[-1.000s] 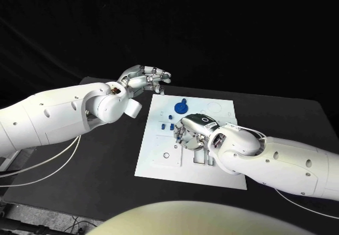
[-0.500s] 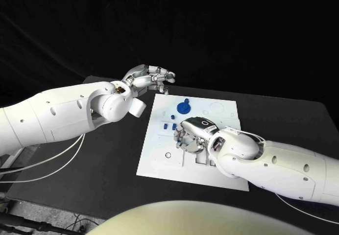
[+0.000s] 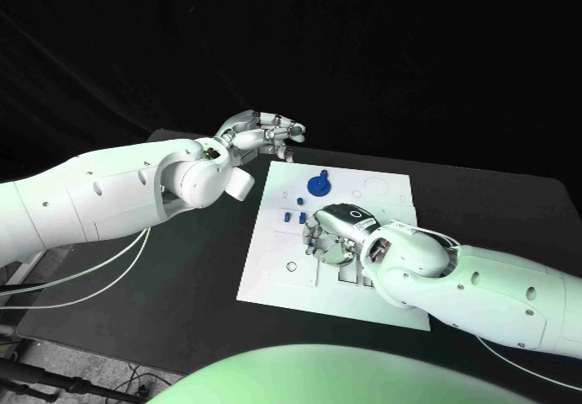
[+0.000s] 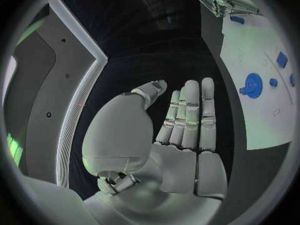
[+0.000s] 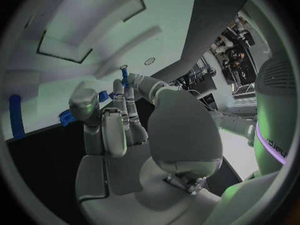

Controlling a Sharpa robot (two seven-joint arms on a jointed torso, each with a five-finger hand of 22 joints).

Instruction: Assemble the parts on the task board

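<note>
Still near the white task board's (image 3: pixel 279 278) far corner, my left hand (image 3: pixel 261 133) hovers flat-fingered, holding nothing; right hand (image 3: pixel 330 234) pinches a small blue peg (image 5: pixel 124 77) mid-board. Blue round part (image 3: pixel 316 184) seated; most remains.

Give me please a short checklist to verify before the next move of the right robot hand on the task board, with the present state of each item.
1. Right robot hand is over the task board: ok.
2. Right robot hand holds a blue part at its fingertips: ok in the right wrist view, though the grip itself is hard to judge.
3. The part is lined up with its slot: cannot tell, the hand hides it.
4. Left robot hand holds nothing, fingers apart: ok.
5. Left robot hand is off the board, past its far left corner: ok.
6. Blue round part lies on the board, apart from both hands: ok.
</note>
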